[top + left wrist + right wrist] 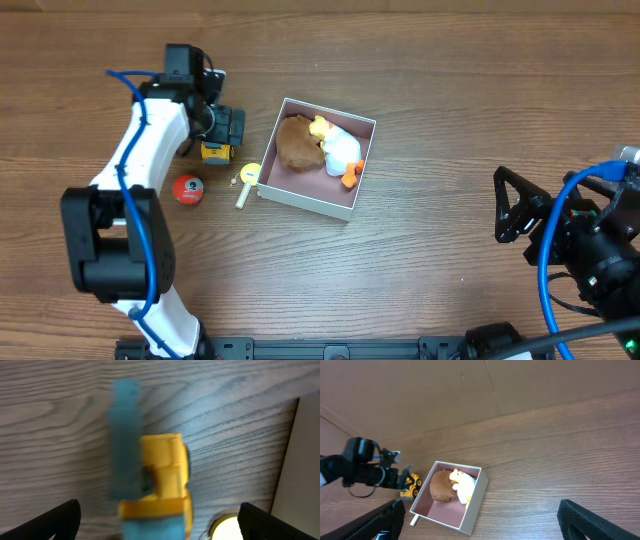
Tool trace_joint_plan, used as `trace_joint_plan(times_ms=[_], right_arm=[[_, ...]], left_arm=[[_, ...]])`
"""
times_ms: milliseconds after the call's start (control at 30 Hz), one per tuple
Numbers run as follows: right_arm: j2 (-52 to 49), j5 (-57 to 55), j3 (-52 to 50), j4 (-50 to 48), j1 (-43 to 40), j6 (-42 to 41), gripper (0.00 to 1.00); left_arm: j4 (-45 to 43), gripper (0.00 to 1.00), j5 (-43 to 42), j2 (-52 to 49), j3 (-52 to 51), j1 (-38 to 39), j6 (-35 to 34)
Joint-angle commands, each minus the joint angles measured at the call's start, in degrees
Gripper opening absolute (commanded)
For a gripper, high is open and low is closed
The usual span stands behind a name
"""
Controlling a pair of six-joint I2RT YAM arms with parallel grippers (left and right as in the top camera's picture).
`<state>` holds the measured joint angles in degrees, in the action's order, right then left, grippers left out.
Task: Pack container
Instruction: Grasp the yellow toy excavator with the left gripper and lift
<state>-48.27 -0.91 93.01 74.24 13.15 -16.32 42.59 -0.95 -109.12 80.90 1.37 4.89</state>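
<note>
A: Start far left of the container (304,200). What is there?

B: The left arm (150,135), white, reaching over the wooden worktop (450,90) towards the container's left wall. The left jaws hang over a yellow toy truck (216,151), which sits just left of that wall and apart from it.

A: Do the left jaws hold the truck?

B: No. In the left wrist view the 2 black fingertips (57,520) sit at the bottom corners, spread wide. The truck lies blurred between them, showing a blue part, and neither fingertip touches it.

A: Anything else on that side?

B: 1 red ball (187,189), further left of the container than the truck, off its lower-left corner in the overhead view. Then a small yellow piece with a pale stick (244,181), just beside that same corner. I cannot tell whether it touches the wall.

A: And the container itself?

B: It sits about mid-worktop, turned a little askew, with white walls and a pink floor. Inside lie 2 soft toys. A brown one (294,143) is on the left, and a white one with yellow and orange bits (341,150) is pressed against it on the right.

A: And right of the container?

B: The right arm (600,250), well apart from it. The right jaws are spread wide and hold nothing.
</note>
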Motion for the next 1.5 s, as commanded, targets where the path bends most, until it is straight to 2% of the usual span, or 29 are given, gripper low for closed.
trace_joint_plan(times_ms=[0, 200, 333, 567, 767, 833, 867, 933, 1033, 1167, 1467], right_arm=[[0.00, -0.96, 0.39, -0.13, -0.07, 0.04, 1.00], [0.00, -0.98, 0.37, -0.13, -0.07, 0.04, 1.00], [0.00, -0.98, 0.37, -0.13, -0.07, 0.04, 1.00], [0.00, -0.98, 0.37, -0.13, -0.07, 0.04, 1.00], [0.00, -0.98, 0.37, -0.13, -0.07, 0.04, 1.00], [0.00, -0.96, 0.39, -0.13, -0.07, 0.04, 1.00], [0.00, -0.98, 0.39, -0.13, -0.07, 0.04, 1.00], [0.00, -0.98, 0.37, -0.13, -0.07, 0.04, 1.00], [0.00, -0.98, 0.37, -0.13, -0.07, 0.04, 1.00], [0.00, -0.98, 0.37, -0.13, -0.07, 0.04, 1.00], [0.00, -0.98, 0.39, -0.13, -0.07, 0.04, 1.00]], left_arm=[[-0.81, 0.99, 1.77, -3.26, 0.81, 1.60, -1.49], [-1.31, 0.79, 2.21, -5.97, 0.81, 1.60, -5.16], [-1.36, 0.74, 2.99, -5.92, 0.81, 1.62, -5.79], [2.86, 0.72, 4.11, -3.87, 3.67, 1.62, -6.21], [10.71, 0.47, 7.43, -3.56, 11.34, 1.62, -6.16], [11.39, 0.48, 7.39, -3.56, 12.22, 1.62, -6.19], [11.47, 0.53, 7.39, -3.56, 12.26, 1.62, -6.19], [11.63, 0.76, 7.39, -3.58, 12.26, 1.62, -6.23], [11.65, 0.79, 7.58, -3.58, 12.26, 1.62, -8.04], [11.87, 0.79, 7.37, -3.58, 12.09, 1.62, -15.76], [7.58, 0.82, 7.54, -3.69, 4.87, 1.66, -15.82]])
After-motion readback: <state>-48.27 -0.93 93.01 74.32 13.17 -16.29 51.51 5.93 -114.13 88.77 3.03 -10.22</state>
